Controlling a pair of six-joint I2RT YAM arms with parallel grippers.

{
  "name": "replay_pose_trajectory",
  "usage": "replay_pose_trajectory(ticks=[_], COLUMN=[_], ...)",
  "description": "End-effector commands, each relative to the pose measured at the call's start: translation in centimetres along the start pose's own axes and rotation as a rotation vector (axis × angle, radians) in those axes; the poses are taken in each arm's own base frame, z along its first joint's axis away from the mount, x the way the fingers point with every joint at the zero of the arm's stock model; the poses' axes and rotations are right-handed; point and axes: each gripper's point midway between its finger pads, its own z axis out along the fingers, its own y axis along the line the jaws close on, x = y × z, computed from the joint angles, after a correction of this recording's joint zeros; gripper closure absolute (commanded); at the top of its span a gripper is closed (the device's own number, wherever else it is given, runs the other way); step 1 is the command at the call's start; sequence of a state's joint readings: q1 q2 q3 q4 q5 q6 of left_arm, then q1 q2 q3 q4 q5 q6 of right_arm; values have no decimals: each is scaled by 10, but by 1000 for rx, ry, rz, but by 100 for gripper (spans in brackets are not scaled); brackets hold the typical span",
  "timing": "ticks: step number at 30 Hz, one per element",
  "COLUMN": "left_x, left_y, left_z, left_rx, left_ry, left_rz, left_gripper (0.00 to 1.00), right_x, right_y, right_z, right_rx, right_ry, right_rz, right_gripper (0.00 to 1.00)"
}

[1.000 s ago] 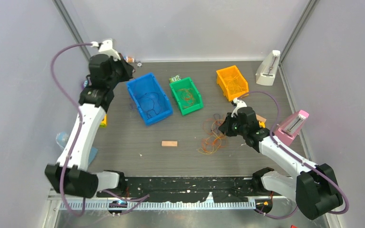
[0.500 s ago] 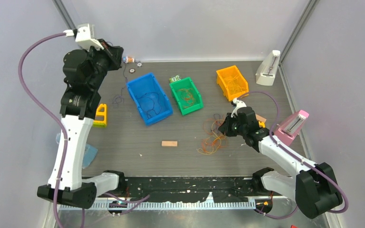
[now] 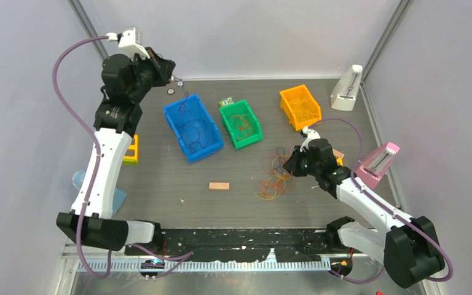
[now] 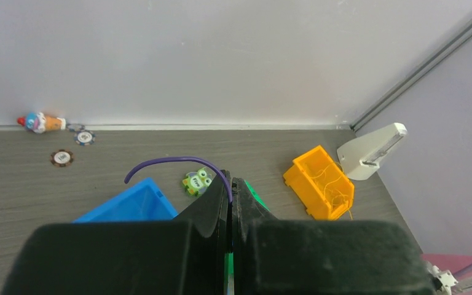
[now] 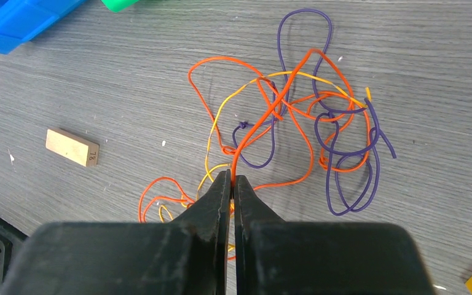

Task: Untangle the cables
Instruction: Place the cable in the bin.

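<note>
A loose tangle of orange, yellow and purple cables lies on the table right of centre; it fills the right wrist view. My right gripper is at the tangle's right edge, shut on an orange cable that rises from its tips. My left gripper is held high above the blue bin's far end, shut on a purple cable that arcs out of its tips. The strand hangs down into the blue bin, which holds dark cables.
A green bin and an orange bin with wires stand right of the blue one. A wood block lies left of the tangle. White and pink stands are at the right, a yellow piece at the left.
My left arm swung right with the purple cable, from left of the blue bin to above its far end. The right arm and tangle have hardly moved.
</note>
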State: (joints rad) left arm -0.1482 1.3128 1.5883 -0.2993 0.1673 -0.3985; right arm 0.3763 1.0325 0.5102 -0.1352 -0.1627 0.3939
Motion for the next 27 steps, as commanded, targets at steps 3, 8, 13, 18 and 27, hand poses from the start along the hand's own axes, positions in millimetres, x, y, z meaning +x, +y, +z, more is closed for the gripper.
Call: replay_pose_trajectory(ticks=[3, 8, 13, 18, 27], left_x=[82, 182, 241, 270, 263], left_y=[26, 72, 101, 130, 99], left_z=[35, 56, 70, 67, 47], left_rx=[1, -112, -204, -322, -209], left_ry=[138, 336, 533, 619, 593], left_rz=[-92, -137, -138, -87, 40], left_gripper=[100, 100, 100, 100, 29], right_x=[-11, -5, 13, 31, 47], right_y=[5, 11, 28, 56, 144], right_z=[-5, -1, 9, 17, 7], right_rx=[-17, -54, -116, -141, -516], right_ry=[-45, 6, 107, 187, 249], right_rz=[-25, -43, -74, -169, -234], right_gripper=[95, 95, 95, 95, 95])
